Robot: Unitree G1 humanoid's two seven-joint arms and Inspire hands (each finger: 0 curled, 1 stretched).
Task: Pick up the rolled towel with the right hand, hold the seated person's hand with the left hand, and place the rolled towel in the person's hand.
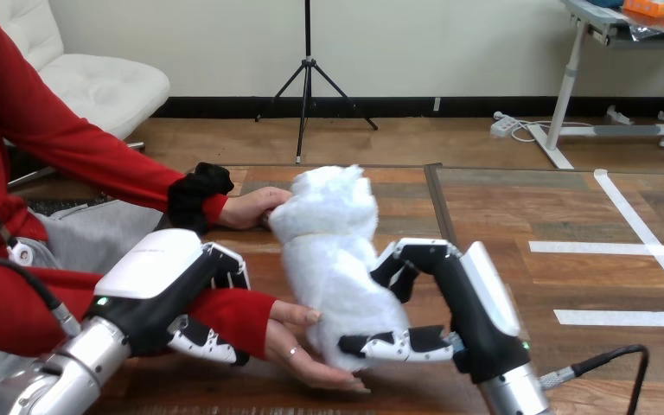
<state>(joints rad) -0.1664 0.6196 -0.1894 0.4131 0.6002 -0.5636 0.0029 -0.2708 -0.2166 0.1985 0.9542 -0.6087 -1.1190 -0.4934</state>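
— Nearest us, by the table's [519, 216] near edge: left hand [169, 290], fingers and thumb wrapped round the person's red-sleeved wrist [233, 311]. We log it as nearly closed.
— And the rolled towel [333, 251]?
— Standing upright between the two robot hands. Its lower end rests in the person's lower hand [307, 350], palm up. Right hand [462, 303] clamps it from the right, thumb low, fingers higher. The person's upper hand [251, 207] touches its top from the left.
— Its look?
— White, fluffy, loosely rolled, ragged at the top.
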